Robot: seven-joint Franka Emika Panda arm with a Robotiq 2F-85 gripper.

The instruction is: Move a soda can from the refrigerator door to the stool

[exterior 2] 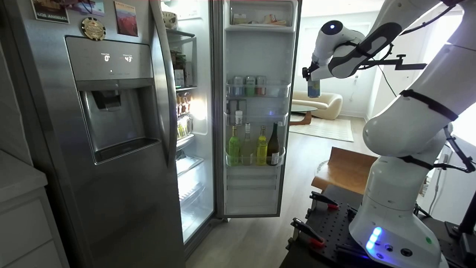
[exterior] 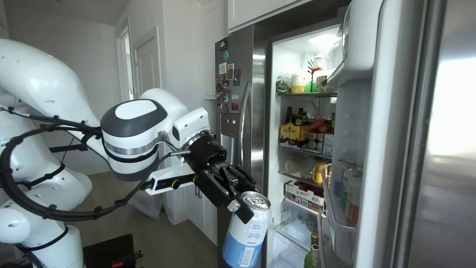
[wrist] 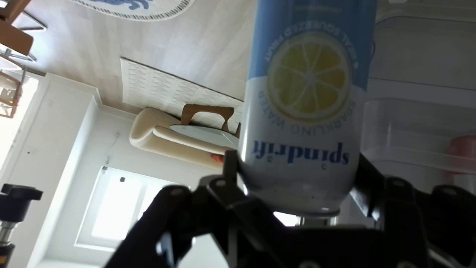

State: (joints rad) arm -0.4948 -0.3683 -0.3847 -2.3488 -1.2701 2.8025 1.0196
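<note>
The gripper, nearest the wrist camera, holds the can between its jaws by the upper end, long axis almost upright, body hanging below them in mid-air, apart from the door, a pose that should suit base-first lowering.

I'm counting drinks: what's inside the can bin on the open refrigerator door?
The can bin on the refrigerator door holds a bluish can, a green can and a reddish can, side by side; anything directly behind them is covered.
</note>
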